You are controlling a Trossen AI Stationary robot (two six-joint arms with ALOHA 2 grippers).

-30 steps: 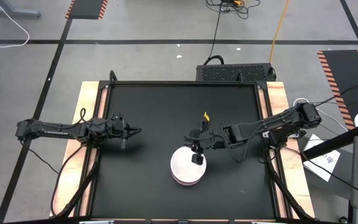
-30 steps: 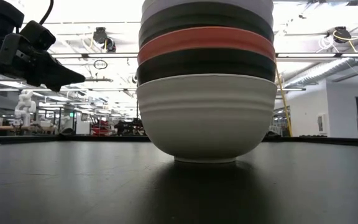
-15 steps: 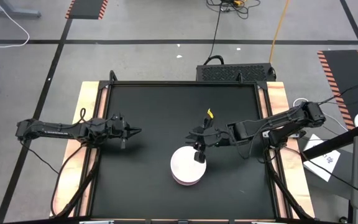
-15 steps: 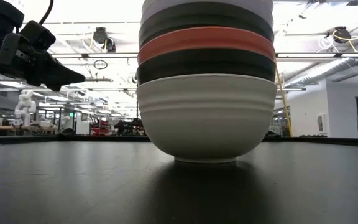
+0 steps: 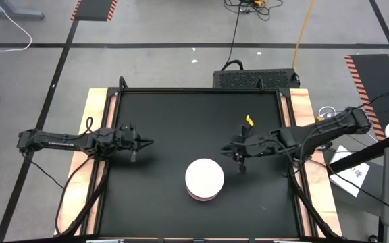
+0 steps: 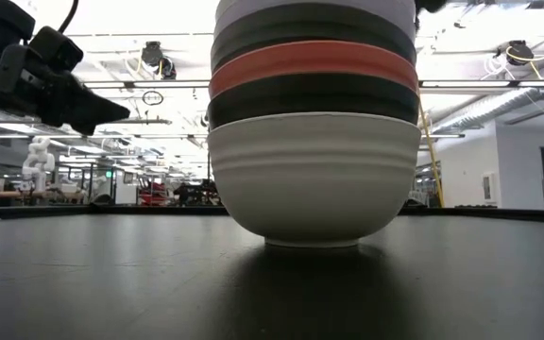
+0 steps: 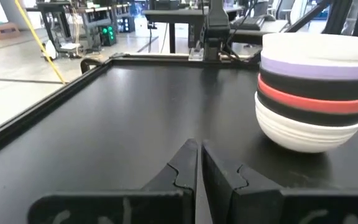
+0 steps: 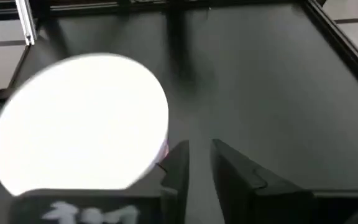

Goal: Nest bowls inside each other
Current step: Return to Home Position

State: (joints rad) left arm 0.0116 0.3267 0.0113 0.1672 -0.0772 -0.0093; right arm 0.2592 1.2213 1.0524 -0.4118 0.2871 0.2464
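All six bowls stand nested in one stack [image 5: 204, 179], its base on the black table near the near edge. In the left wrist view the stack [image 7: 319, 87] reads from the bottom: white, black, red, black, lavender, white. It also fills the low view [image 6: 314, 170] and shows in the right wrist view [image 8: 79, 118]. My right gripper [image 5: 224, 146] hovers just right of and beyond the stack, its fingers [image 8: 199, 152] a narrow gap apart and touching nothing. My left gripper [image 5: 150, 142] waits shut over the table's left part [image 7: 199, 152].
The black table top [image 5: 181, 115] has a raised dark frame and wooden side strips [image 5: 96, 115]. A black box [image 5: 255, 77] sits beyond the far edge. Cables and papers lie off the right side [image 5: 353, 169]. There is free room around the stack on every side.
My right gripper has drawn back from above the stack's far right rim toward the table's right edge, and now stands clear of the bowls. The stack has stayed in place. My left arm has kept still.
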